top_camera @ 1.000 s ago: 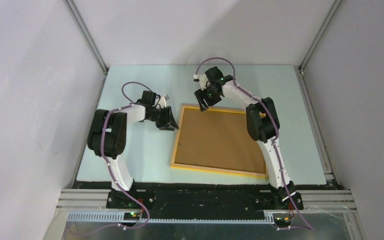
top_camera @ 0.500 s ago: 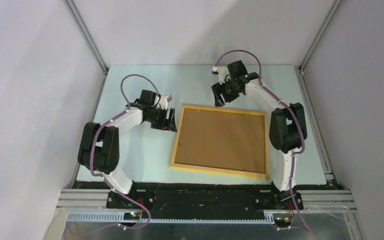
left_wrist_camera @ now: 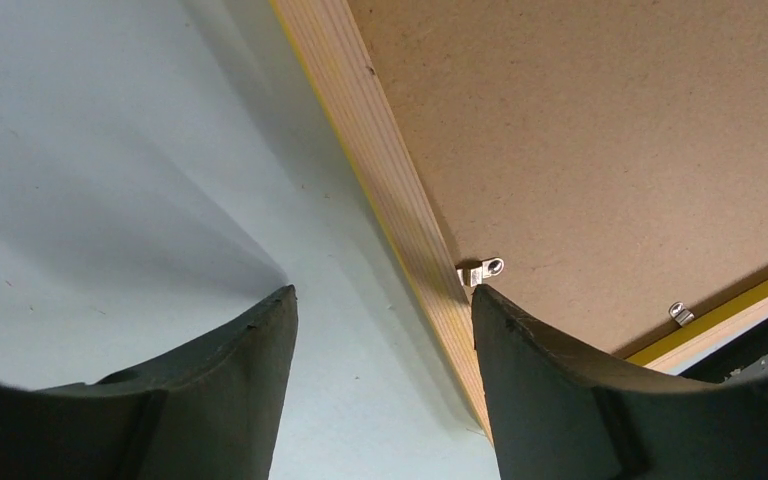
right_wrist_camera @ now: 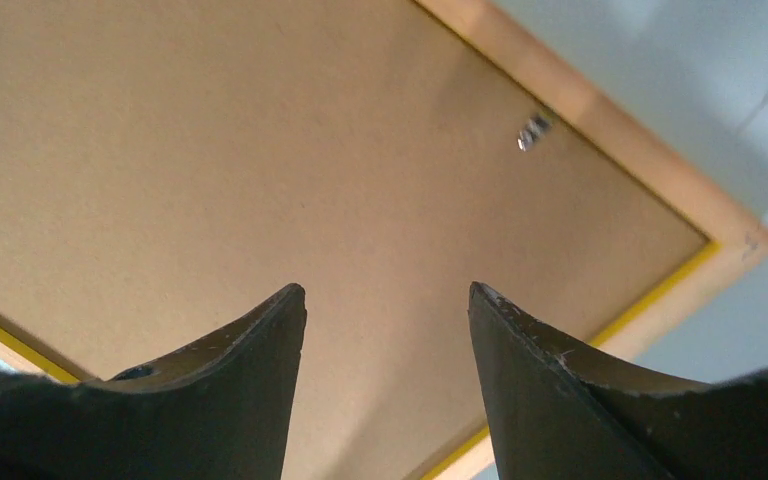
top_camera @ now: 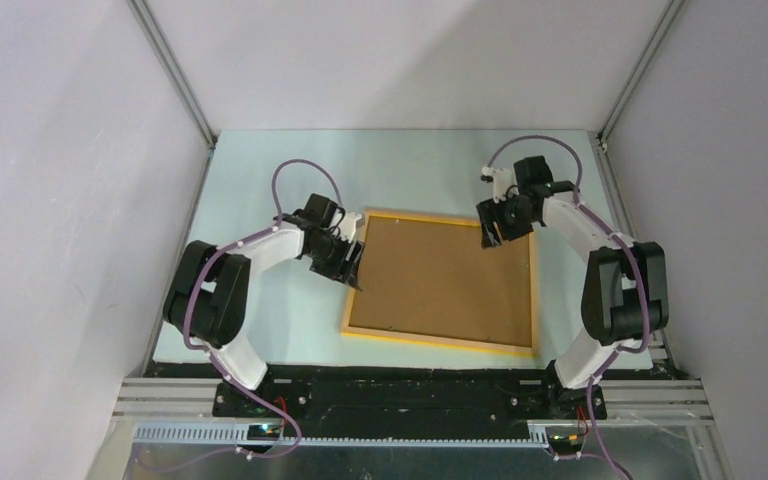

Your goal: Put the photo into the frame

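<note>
The frame (top_camera: 430, 341) lies face down on the table, its opening filled by a plain brown backing board (top_camera: 440, 280). The photo is hidden. My left gripper (top_camera: 352, 262) is open and low at the frame's left rail (left_wrist_camera: 380, 170). That rail runs between the fingers, and the right fingertip (left_wrist_camera: 500, 320) is next to a small metal clip (left_wrist_camera: 482, 272). My right gripper (top_camera: 495, 232) hovers open over the board's upper right part (right_wrist_camera: 260, 150), holding nothing. The frame's rail (right_wrist_camera: 620, 135) runs just beyond it.
The pale blue-green table (top_camera: 280, 180) is walled in by white panels on three sides. Metal rails and the arm bases run along the near edge. More small clips sit on the board's edges (left_wrist_camera: 678, 313) (right_wrist_camera: 533, 130).
The left gripper opened and shifted a little along the frame's left rail. The right arm swung from the frame's top left corner across to its upper right area, still open.
</note>
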`<action>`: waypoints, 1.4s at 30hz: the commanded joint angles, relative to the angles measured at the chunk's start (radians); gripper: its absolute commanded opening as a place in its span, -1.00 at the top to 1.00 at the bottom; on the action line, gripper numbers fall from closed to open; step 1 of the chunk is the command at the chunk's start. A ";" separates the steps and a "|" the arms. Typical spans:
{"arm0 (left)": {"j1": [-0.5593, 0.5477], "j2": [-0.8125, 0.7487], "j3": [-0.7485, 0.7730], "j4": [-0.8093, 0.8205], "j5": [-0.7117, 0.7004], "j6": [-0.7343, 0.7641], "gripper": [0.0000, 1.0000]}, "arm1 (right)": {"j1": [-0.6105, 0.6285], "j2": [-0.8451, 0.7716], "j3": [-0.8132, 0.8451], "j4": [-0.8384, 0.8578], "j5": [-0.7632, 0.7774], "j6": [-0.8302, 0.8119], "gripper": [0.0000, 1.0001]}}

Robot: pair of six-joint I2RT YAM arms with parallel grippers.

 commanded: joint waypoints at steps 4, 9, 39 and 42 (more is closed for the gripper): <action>-0.005 0.009 0.020 0.002 -0.019 0.010 -0.38 | -0.093 -0.161 -0.163 0.004 0.052 0.006 -0.29; -0.005 0.011 0.027 0.002 -0.020 0.005 -0.39 | -0.176 -0.242 -0.250 -0.006 0.066 -0.012 -0.28; -0.005 0.050 0.074 -0.001 0.016 0.011 -0.43 | -0.362 -0.137 -0.344 -0.008 0.023 -0.036 0.29; -0.005 0.058 0.092 0.000 0.016 0.001 -0.43 | -0.362 -0.117 -0.339 -0.008 0.021 -0.034 0.34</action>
